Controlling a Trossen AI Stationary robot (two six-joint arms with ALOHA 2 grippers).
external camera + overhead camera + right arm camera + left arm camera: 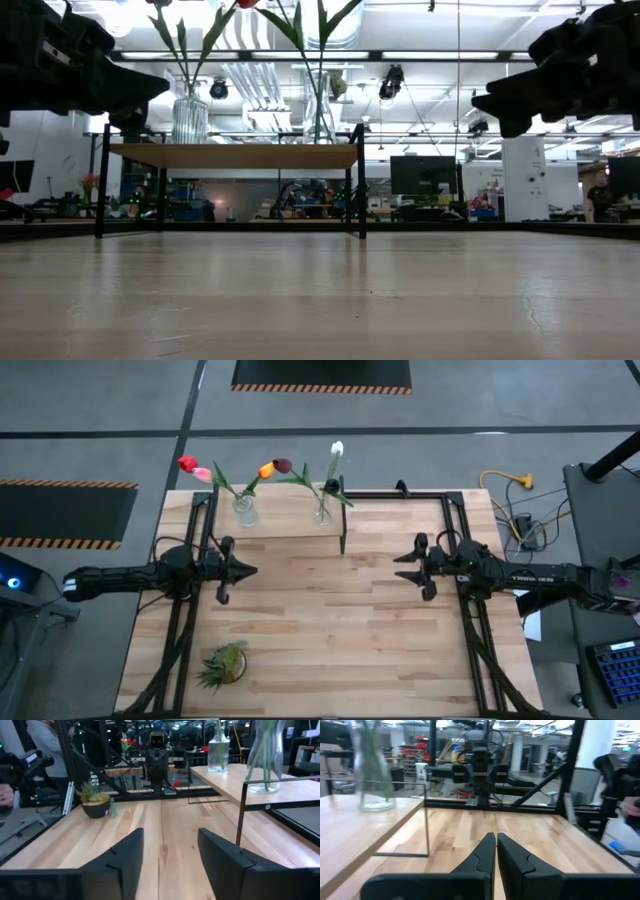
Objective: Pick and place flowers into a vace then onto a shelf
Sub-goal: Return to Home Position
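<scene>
The pale wood shelf (280, 520) stands on thin black legs at the table's far side. Two glass vases stand on it. The left vase (245, 510) holds red (187, 463), pink and orange tulips. The right vase (322, 512) holds the white tulip (337, 449) and the maroon tulip (283, 465). Both vases also show in the low view (190, 118) (318, 105). My left gripper (252, 570) is shut and empty in front of the shelf, above the table (496, 839). My right gripper (398, 567) is open and empty to the right of the shelf (170, 837). The grippers face each other.
A short spiky green plant in a small bowl (222, 665) sits near the table's front left and also shows in the right wrist view (95, 802). Black frame rails (460, 530) run along the table's sides. A person stands beyond the table's left side (45, 740).
</scene>
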